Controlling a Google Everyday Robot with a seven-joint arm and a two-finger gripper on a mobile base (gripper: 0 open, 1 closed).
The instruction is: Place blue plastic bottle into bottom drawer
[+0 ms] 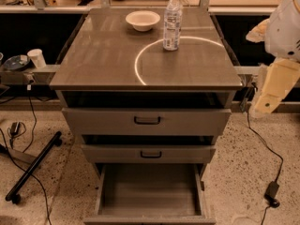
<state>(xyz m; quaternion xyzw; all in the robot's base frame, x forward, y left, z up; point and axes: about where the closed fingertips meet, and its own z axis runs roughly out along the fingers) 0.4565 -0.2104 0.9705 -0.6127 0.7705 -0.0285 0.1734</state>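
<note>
Your gripper (275, 86) hangs at 3 o'clock; it is open. The blue plastic bottle (172, 20) stands upright at 12, the bottom drawer (150, 191) open at 6.

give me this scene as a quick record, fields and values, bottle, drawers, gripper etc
blue plastic bottle: upright on the cabinet top, towards the back, cap on
bowl: left of the bottle, apart from it
bottom drawer: pulled open, further out than the two above
top drawer: partly out, dark handle
middle drawer: partly out, dark handle
gripper: right edge of view, beside the cabinet, clear of the bottle
task state: bottle not yet in the bottom drawer
</note>
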